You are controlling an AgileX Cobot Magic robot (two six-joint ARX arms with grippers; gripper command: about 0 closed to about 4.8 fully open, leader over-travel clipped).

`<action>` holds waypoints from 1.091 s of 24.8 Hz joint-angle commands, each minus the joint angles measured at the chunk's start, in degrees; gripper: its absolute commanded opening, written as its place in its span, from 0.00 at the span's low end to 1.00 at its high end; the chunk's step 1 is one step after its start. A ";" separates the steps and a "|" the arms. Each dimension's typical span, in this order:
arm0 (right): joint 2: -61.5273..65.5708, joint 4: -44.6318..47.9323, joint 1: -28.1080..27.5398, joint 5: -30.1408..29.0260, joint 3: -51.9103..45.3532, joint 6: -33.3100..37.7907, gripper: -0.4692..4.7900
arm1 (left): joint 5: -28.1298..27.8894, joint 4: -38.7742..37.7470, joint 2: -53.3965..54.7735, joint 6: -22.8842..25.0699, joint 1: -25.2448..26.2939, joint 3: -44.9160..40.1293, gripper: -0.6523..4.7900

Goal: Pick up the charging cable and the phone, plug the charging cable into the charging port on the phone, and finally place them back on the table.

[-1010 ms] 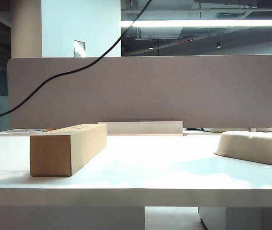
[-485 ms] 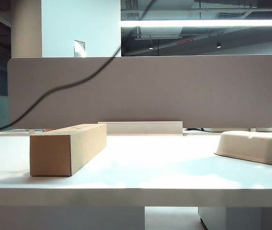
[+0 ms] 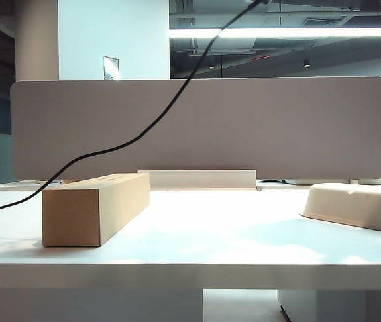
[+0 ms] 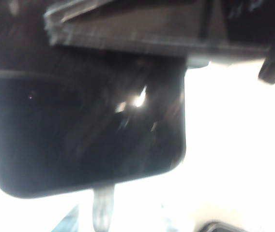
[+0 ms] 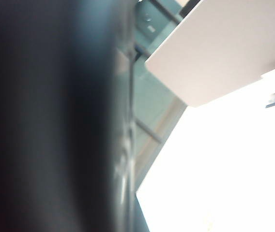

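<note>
The left pincer [image 4: 186, 43] shows only as blurred dark parts; its opening is unreadable. Just beside it sits the phone [image 4: 84, 130], glossy, with a pale plug at its short edge. The right pincer is shut, unseen. The charging cable [image 3: 143, 131] hangs over the bench [image 3: 210, 235]; lower phone and cord gently

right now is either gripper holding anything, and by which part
The right gripper most likely is, but what and by which part cannot be told. The phone sits close against the left gripper, whose opening is unreadable. The right gripper is shut, but a dark blur fills its wrist view.
</note>
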 commanded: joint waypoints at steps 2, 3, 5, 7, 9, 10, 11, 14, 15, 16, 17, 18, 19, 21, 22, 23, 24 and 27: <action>-0.22 -0.37 -0.15 4.24 0.46 -7.04 0.08 | -4.04 -3.67 -1.01 1.20 0.28 0.37 0.54; -0.09 -2.19 -0.42 4.70 0.46 -8.39 0.08 | -5.64 -4.98 -1.42 2.36 0.28 0.37 0.54; 0.46 -7.21 -0.76 6.51 0.46 -11.98 0.08 | -11.32 -7.87 -3.08 4.22 0.28 0.37 0.54; 1.20 -11.19 -0.76 8.63 0.46 -13.81 0.08 | -16.17 -9.64 -5.49 5.01 0.31 0.37 0.52; 1.99 -13.51 -1.14 9.66 0.42 -14.03 0.08 | -17.59 -10.23 -7.23 5.20 0.31 0.37 0.44; 2.34 -14.29 -1.36 10.12 0.39 -14.01 0.08 | -17.57 -10.40 -8.15 5.51 0.37 0.35 0.38; 3.32 -15.58 -1.77 10.80 0.39 -14.01 0.08 | -17.59 -10.80 -9.77 6.21 0.74 0.35 0.27; 5.92 -18.93 -3.32 11.82 0.33 -14.01 0.08 | -20.85 -11.76 -13.62 6.38 1.53 0.35 0.21; 6.58 -19.91 -3.54 12.20 0.33 -13.99 0.08 | -21.94 -12.07 -14.49 6.40 1.53 0.35 0.20; 7.34 -20.41 -3.54 12.66 0.28 -14.03 0.08 | -23.26 -12.31 -15.34 6.43 1.73 0.35 0.15; 7.80 -20.79 -3.54 12.90 0.28 -14.01 0.08 | -23.82 -12.39 -16.09 6.38 2.10 0.35 0.10; 8.63 -21.33 -3.54 13.44 0.28 -14.01 0.08 | -24.02 -12.39 -16.68 6.34 2.49 0.35 0.11; 9.51 -21.55 -3.54 13.62 0.26 -14.03 0.08 | -23.98 -12.66 -17.59 6.25 2.95 0.33 0.11; 10.91 -21.88 -3.54 13.60 0.24 -13.99 0.08 | -24.00 -12.76 -18.58 6.25 3.17 0.33 0.11; 11.67 -21.94 -3.54 13.62 0.22 -14.01 0.08 | -24.00 -12.98 -19.19 6.25 3.34 0.33 0.11; 12.31 -22.43 -3.56 13.79 0.15 -14.01 0.08 | -24.00 -13.20 -19.74 6.21 3.65 0.33 0.11; 12.85 -22.88 -3.56 14.43 0.13 -13.99 0.08 | -24.00 -13.40 -20.11 6.21 3.85 0.33 0.11; 14.34 -24.15 -3.56 16.17 -0.37 -13.86 0.08 | -24.06 -14.40 -21.40 5.99 4.35 0.33 0.11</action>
